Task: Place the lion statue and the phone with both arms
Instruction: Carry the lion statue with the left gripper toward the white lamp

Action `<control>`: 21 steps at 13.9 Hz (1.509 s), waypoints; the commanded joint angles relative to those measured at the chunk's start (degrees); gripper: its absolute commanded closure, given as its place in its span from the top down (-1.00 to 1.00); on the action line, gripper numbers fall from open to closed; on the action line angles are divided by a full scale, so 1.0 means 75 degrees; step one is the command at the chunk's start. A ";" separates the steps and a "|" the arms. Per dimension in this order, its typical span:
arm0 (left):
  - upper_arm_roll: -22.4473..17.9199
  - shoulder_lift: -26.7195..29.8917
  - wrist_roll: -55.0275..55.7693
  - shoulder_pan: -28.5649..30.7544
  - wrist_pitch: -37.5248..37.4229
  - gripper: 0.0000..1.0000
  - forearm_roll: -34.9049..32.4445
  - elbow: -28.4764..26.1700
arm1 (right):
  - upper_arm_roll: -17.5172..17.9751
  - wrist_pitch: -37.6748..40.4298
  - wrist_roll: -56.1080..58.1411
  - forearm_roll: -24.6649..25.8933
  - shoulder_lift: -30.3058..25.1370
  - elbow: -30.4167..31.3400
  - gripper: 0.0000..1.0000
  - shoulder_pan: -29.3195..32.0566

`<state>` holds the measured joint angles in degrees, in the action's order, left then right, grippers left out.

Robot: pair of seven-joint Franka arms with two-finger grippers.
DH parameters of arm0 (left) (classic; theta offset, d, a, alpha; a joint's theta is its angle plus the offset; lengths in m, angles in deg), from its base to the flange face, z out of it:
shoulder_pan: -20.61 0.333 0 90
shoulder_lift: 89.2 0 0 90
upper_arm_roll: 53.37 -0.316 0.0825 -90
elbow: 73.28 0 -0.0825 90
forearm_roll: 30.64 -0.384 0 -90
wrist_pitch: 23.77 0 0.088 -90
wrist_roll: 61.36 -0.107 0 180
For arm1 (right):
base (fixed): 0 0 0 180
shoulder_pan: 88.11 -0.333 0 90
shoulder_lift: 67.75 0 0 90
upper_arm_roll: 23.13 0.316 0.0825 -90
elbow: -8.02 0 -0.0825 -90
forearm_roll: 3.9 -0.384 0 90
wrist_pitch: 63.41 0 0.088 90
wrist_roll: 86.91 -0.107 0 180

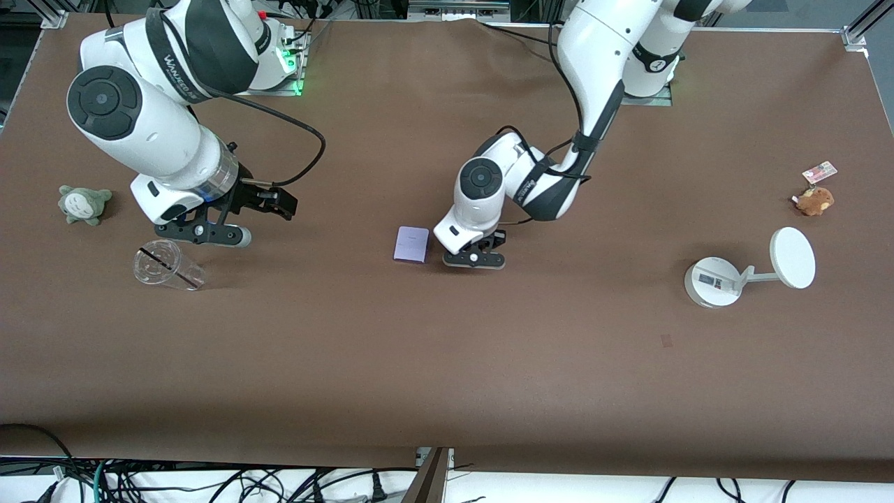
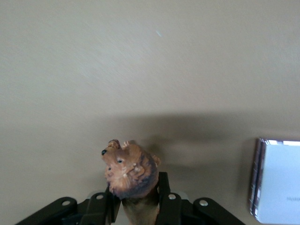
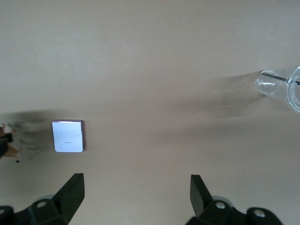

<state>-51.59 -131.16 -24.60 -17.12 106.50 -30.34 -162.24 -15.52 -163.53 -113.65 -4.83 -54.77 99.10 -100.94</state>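
The left hand is sitting low at the middle of the bench, its fingers clenched on the lion. In the left wrist view the lion's head is sticking out past the fingertips, with the body pinched between the two pads. In the front view the lion is hidden under the hand.

The phone is lying flat on the bench just beside that hand, toward the right arm's end, apart from the fingers. Its dark edge is showing in the left wrist view, with a strip of bare bench between it and the lion.

The right hand is hanging over the bench toward the right arm's end, fingers spread wide and grasping nothing. A clear cup is lying on its side just nearer the camera than this hand. A grey plush is sitting closer to the bench's end edge, near the cup.

A broad stretch of brown bench is lying open between the right hand and the phone, and the whole strip along the camera-side edge is bare too.

Toward the left arm's end, well apart from the left hand, a white stand is lying on the bench, and a brown plush with a card tag is sitting farther from the camera than the stand, near that end edge.
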 commanded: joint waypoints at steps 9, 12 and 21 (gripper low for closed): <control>-0.0821 0.1575 -0.3788 0.2675 -0.1057 -0.99 0.0019 -0.1440 | -0.0007 0.0096 0.0144 0.0018 -0.0008 -0.0098 1.00 0.0035; -0.1010 0.1575 -0.4641 0.3330 -0.1046 -0.98 0.0438 -0.1614 | -0.0007 0.0084 0.0144 0.0007 0.0004 -0.0098 1.00 0.0047; -0.2112 0.1224 -0.6742 0.3391 -0.0696 -0.96 0.1824 -0.1862 | -0.0007 0.0073 0.0144 0.0007 0.0051 -0.0098 1.00 0.0059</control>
<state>-66.92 -121.81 -73.15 8.71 99.21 -18.13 -175.49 -15.72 -163.39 -113.25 -4.82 -54.65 99.05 -100.87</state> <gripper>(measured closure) 0.652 0.000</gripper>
